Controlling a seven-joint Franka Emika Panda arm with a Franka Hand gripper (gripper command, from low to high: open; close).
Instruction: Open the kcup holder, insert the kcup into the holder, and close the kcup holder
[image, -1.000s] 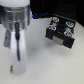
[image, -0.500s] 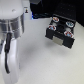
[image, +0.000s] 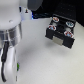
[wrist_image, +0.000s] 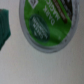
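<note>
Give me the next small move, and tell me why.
Probably centre over the kcup and descend a little. The wrist view shows its green top close but off-centre and cut by the frame edge, with no fingers around it. In the exterior view the kcup holder looks closed.

The exterior view is looking down over the arm (image: 12, 40) toward the kcup holder (image: 61, 30); the wrist view is facing straight down, hovering close above the kcup (wrist_image: 49, 22)

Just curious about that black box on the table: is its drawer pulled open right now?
No, in the exterior view the kcup holder has its drawer shut, with round pods showing on top.
</note>
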